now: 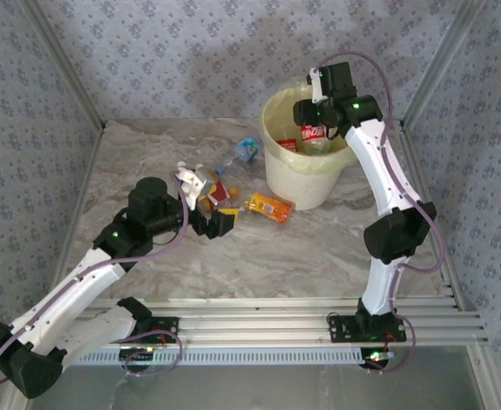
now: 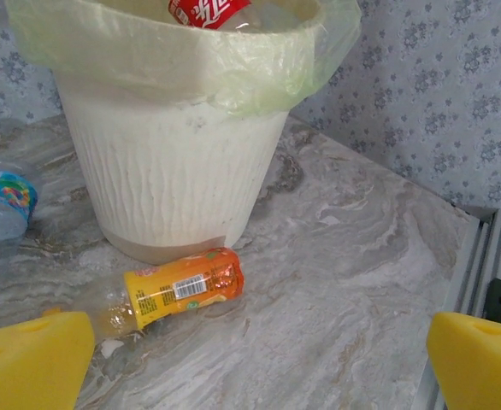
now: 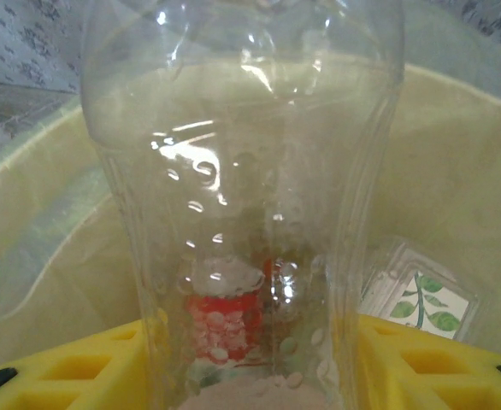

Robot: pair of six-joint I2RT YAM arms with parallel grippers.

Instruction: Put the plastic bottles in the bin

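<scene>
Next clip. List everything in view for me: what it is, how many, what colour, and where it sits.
bin: one, white with a pale yellow-green liner, far side of the table.
held bottle: one, clear with a red label, in the bin's mouth.
leaf-label bottle: one, white-and-green label, lying inside the bin.
orange bottle: one, orange label, lying near the bin's base.
blue bottle: one, blue label, on the table left of the bin.
bottle pile: several, red and orange labels, count unclear, by the left gripper.
table: one, grey marbled.
walls: grey floral pattern, around the table.
left gripper: yellow fingers, open, raised, facing the bin.
right gripper: yellow fingers, shut on the held bottle.
</scene>
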